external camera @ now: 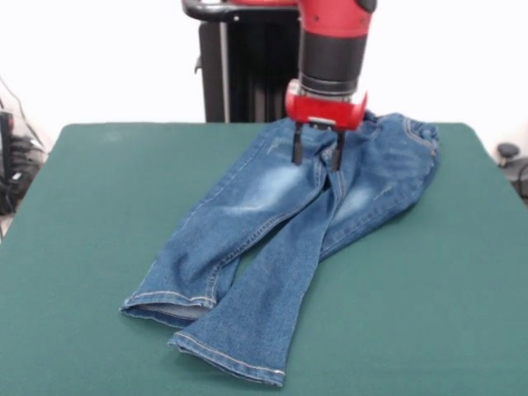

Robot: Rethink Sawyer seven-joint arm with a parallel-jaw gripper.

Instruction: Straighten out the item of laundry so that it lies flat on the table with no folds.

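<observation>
The jeans [285,223] are lying slantwise across the table [82,247], legs overlapping at the crotch. The gripper [318,154] is hanging over the seat, jaws spread, tips hovering just above the denim, probably because that bunched middle is what needs tugging flat.
</observation>
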